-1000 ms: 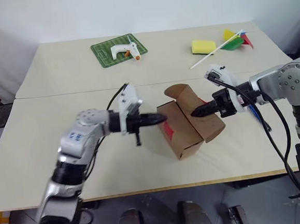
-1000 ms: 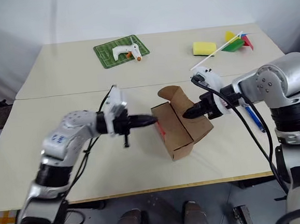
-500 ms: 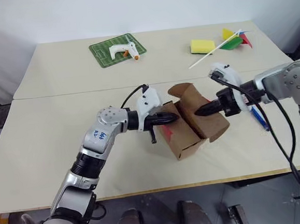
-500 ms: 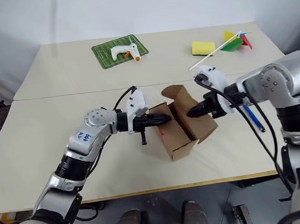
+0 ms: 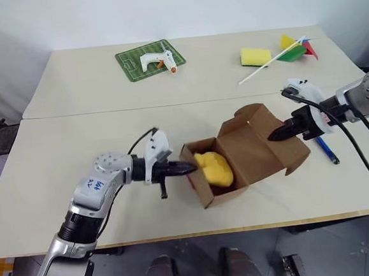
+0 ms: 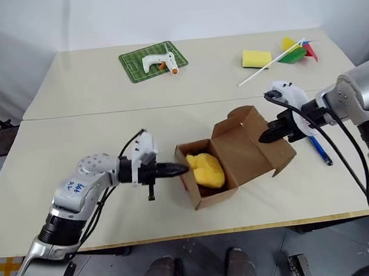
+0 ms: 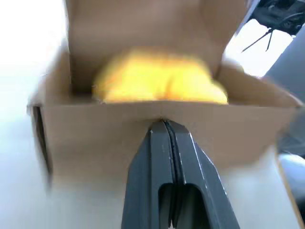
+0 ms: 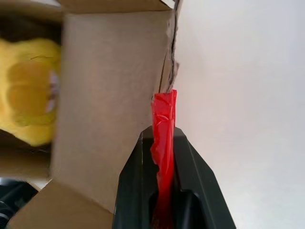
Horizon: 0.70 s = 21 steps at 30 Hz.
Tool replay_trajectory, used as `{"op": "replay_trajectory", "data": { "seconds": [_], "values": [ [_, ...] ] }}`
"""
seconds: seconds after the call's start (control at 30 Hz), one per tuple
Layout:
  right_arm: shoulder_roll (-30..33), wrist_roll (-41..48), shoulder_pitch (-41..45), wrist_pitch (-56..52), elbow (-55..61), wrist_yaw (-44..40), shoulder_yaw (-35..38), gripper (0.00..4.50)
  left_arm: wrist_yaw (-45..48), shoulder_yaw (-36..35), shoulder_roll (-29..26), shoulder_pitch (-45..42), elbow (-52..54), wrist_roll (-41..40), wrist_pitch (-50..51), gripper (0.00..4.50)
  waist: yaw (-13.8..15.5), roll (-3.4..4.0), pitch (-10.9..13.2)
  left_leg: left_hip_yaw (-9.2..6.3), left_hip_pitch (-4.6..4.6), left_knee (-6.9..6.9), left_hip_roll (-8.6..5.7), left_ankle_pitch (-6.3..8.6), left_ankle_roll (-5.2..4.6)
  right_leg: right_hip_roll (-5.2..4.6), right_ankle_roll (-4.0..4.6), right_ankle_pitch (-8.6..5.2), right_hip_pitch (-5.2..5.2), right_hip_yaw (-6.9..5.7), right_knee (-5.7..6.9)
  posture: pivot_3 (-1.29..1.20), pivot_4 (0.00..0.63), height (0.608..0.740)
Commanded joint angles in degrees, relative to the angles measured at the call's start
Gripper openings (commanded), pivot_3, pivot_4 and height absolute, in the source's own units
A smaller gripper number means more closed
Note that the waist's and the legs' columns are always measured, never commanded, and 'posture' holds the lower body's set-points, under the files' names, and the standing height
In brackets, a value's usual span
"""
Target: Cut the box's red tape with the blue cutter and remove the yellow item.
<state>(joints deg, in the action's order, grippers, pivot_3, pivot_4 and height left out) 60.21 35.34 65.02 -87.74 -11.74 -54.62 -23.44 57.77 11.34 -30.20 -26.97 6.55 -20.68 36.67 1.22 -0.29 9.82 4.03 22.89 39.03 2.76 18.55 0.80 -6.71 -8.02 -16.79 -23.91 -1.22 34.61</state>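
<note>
With the box [image 5: 237, 162] lying open on the counter [image 5: 75, 134] | yellow item [image 5: 214, 168] sits inside, looks soft, light; I'd pinch its bulging middle | left fingers [image 5: 188, 168] clenched empty at box wall | right fingers [image 8: 143, 162] clamped on red tape [image 8: 163, 129] at the lid edge.

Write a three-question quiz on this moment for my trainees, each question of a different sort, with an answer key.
1. True or false: the box lies open with the yellow item inside.
2. What does the right gripper pinch? A) the blue cutter B) the red tape C) the sponge
3. Where does the blue cutter lie?

Key
1. True.
2. B: the red tape on the lid's edge.
3. On the table, beyond the lid, under the right arm.
</note>
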Motion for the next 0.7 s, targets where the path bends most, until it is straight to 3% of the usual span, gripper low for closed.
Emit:
{"op": "replay_trajectory", "data": {
  "seconds": [0.03, 0.43, 0.53, 0.63, 0.7],
  "values": [
    [1.1, -0.4, -0.3, -0.8, 1.3, -0.8, 1.7, 0.02, -0.2, -1.4, -0.5, 0.1, 3.4, -1.8, 1.0, 0.0, 0.2, 0.0, 0.0, -0.01, 0.24, 0.05, 0.0, -0.05, 0.09, 0.0, -0.01, 0.0, -0.21, 0.0, 0.06, 0.0, 0.15, 0.74],
    [-2.3, 0.5, -10.5, -1.8, 10.3, 5.0, 12.3, 0.02, -1.6, -1.1, -2.3, -0.8, 1.9, -0.5, 3.0, 0.0, 0.1, -0.01, 0.0, 0.21, 0.45, 0.06, 0.05, -0.1, 0.18, 0.02, -0.03, 0.02, -0.64, -0.02, 0.32, 0.0, 0.15, 0.74],
    [-3.5, 0.4, -12.5, -2.2, 12.8, 7.0, 15.2, 0.66, -1.7, -0.6, -2.9, -0.8, 1.7, -0.3, 3.3, 0.0, 0.1, -0.01, 0.0, 0.23, 0.44, 0.06, 0.05, -0.1, 0.18, 0.02, -0.03, 0.02, -0.64, -0.01, 0.33, 0.0, 0.15, 0.74],
    [-3.7, 1.6, -17.5, 3.4, 19.7, 6.4, 19.9, 1.7, -4.0, -1.8, -1.4, -0.5, -0.1, -0.8, 4.2, 0.0, 0.3, -0.01, 0.0, 0.24, 0.43, 0.08, 0.05, -0.11, 0.18, 0.03, -0.04, 0.02, -0.63, 0.0, 0.35, 0.0, 0.15, 0.74],
    [-2.1, 1.1, -21.5, 8.3, 22.5, 5.3, 22.3, 2.39, -4.8, -2.6, -1.0, 0.1, -1.4, -0.9, 4.4, 0.38, 0.4, -0.03, 0.0, 0.21, 0.43, 0.08, 0.05, -0.11, 0.18, 0.03, -0.04, 0.02, -0.62, -0.02, 0.38, 0.0, 0.15, 0.74]
  ]
}}
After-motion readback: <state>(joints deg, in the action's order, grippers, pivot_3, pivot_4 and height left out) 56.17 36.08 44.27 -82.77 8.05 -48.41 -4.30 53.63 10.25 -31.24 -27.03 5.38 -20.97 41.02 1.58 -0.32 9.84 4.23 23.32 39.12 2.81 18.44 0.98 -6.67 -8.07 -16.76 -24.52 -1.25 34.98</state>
